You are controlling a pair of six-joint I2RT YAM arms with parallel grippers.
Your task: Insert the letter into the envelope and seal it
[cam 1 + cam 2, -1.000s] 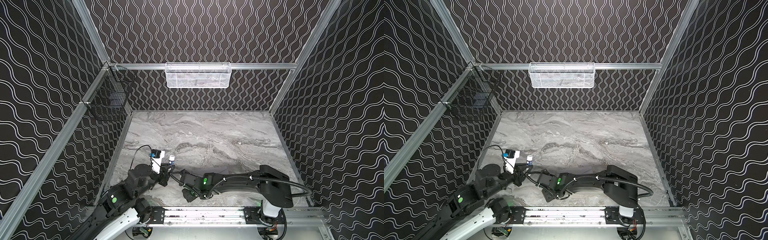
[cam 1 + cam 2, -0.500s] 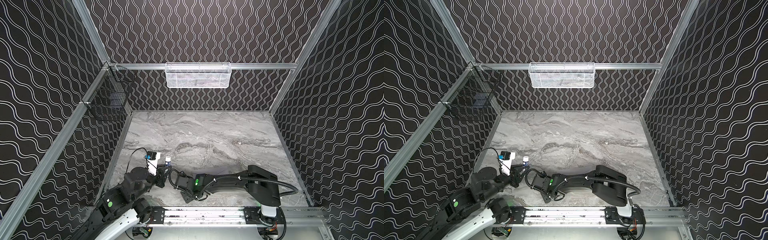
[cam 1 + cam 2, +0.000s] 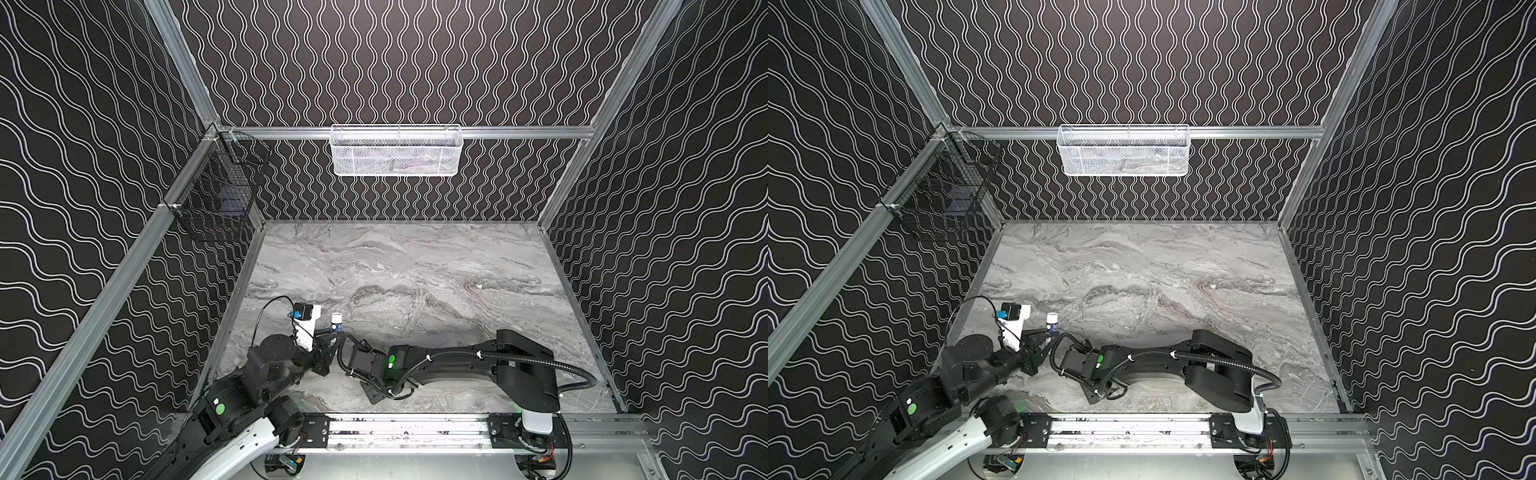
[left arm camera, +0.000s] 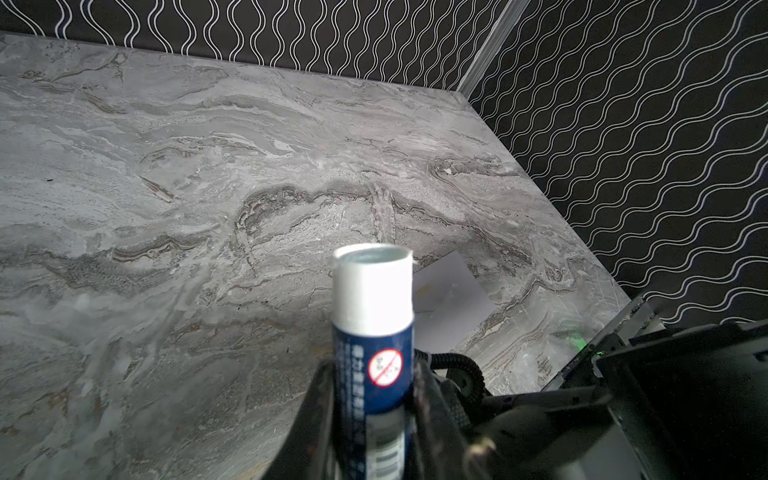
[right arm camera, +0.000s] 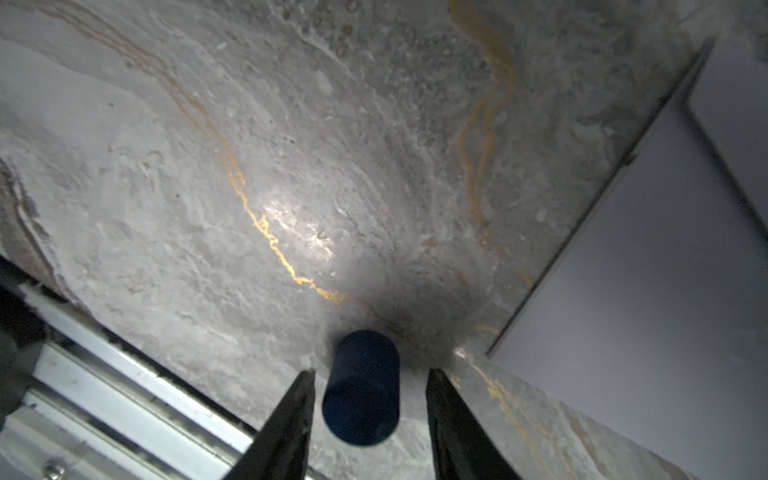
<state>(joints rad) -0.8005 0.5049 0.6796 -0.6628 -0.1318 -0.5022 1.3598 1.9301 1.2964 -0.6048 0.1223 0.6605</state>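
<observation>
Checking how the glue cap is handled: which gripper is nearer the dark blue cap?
Right. The right gripper straddles the dark blue cap, jaws open, not touching. The left gripper is apart, shut on the glue stick.

We count one glue stick (image 4: 372,324), one blue cap (image 5: 361,390), one envelope (image 4: 453,299), one white basket (image 3: 396,150), one black basket (image 3: 216,195)

Left arm (image 3: 270,370) and right arm (image 3: 519,370) are black with green lights (image 3: 391,360) (ribbed cables (image 3: 457,352)).

glue stick (image 4: 372,365) | red prohibition sign; barcode | white print unreadable
</observation>
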